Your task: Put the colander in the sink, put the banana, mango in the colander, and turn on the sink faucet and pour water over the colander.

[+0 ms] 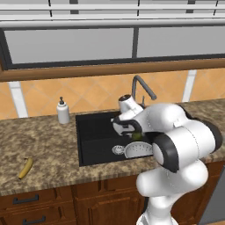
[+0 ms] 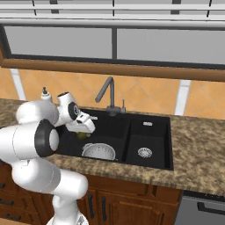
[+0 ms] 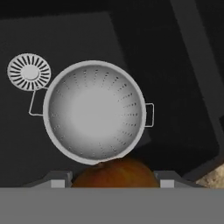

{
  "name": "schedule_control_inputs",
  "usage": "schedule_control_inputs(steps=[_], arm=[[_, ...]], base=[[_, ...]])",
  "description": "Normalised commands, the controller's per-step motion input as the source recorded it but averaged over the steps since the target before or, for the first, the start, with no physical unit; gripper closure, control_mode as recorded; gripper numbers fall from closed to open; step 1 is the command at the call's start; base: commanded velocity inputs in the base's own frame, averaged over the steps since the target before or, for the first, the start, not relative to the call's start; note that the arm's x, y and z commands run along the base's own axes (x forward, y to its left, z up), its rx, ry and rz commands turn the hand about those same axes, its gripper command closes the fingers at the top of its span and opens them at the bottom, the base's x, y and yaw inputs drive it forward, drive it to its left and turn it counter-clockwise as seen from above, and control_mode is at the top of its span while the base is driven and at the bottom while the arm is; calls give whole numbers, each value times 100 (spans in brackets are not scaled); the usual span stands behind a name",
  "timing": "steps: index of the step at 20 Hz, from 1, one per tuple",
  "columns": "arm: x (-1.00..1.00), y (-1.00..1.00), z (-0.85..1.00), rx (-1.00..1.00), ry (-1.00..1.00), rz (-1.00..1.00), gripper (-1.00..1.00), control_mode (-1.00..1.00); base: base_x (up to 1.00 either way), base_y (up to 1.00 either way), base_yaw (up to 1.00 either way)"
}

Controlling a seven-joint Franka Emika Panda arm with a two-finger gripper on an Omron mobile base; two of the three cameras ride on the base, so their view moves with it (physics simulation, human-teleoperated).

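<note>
claw grips the mango above the sink, the colander just ahead and below.

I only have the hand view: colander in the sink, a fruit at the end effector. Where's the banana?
Observer: The banana lies on the counter, left of the sink.
Operator: Has the fruit reached the colander?
Observer: No. The end effector holds the mango in the air over the sink, not touching the colander.
</note>
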Motion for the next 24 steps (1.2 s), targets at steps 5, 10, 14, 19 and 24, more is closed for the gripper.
schedule_control_inputs(steps=[5, 10, 14, 19, 24], arm=[[11, -17, -54, 0, 0, 13, 100, -100], [0, -33, -59, 4, -5, 13, 100, -100], [5, -42, -58, 6, -5, 12, 100, -100], [23, -8, -52, 1, -1, 4, 100, -100], [33, 0, -38, 0, 0, 0, 100, -100]], base=[[0, 0, 0], [0, 0, 0], [0, 0, 0], [0, 0, 0], [0, 0, 0]])
